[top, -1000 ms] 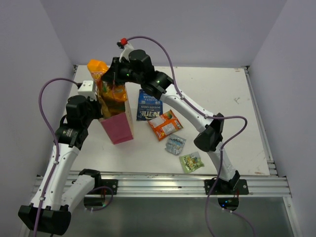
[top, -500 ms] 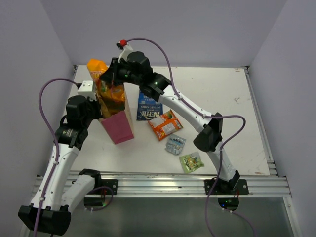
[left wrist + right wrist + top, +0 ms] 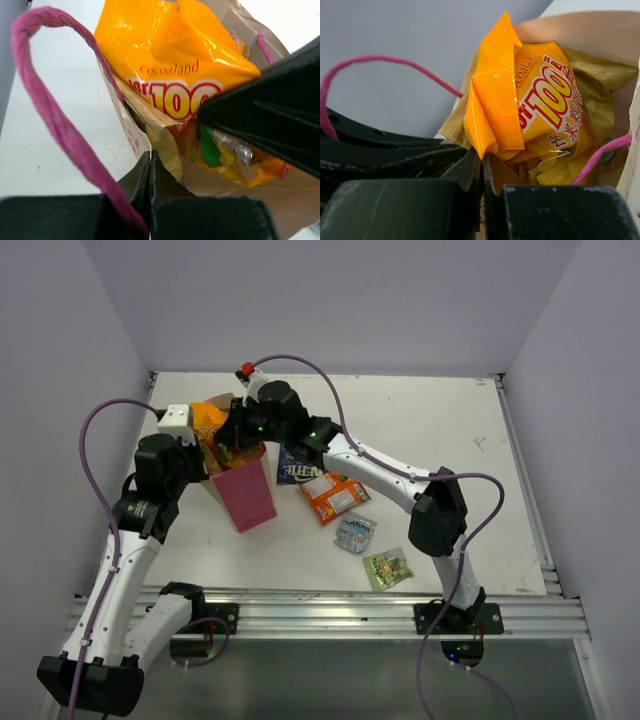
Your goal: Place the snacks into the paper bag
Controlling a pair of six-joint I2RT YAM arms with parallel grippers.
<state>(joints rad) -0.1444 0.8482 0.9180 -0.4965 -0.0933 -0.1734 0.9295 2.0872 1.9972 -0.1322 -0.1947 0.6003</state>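
The paper bag (image 3: 247, 497) stands at the table's left, its pink side facing me. My left gripper (image 3: 207, 468) is shut on the bag's left rim (image 3: 131, 131), beside a pink cord handle (image 3: 55, 115). My right gripper (image 3: 233, 436) is shut on the lower corner of the orange-yellow bag (image 3: 530, 110), which is sunk into the bag's mouth (image 3: 210, 420) with its top sticking out. A tan packet (image 3: 155, 132) lies inside beside it. The orange-yellow bag fills the left wrist view (image 3: 170, 60).
On the table right of the paper bag lie the dark blue chip bag (image 3: 298, 464), the orange-red pack (image 3: 337, 494), the small silver-blue packet (image 3: 355, 532) and the small green packet (image 3: 387, 568). Walls stand close at left and back.
My right gripper has come down and lowered the orange-yellow bag from above the paper bag into its mouth. The left gripper has kept its hold on the rim.
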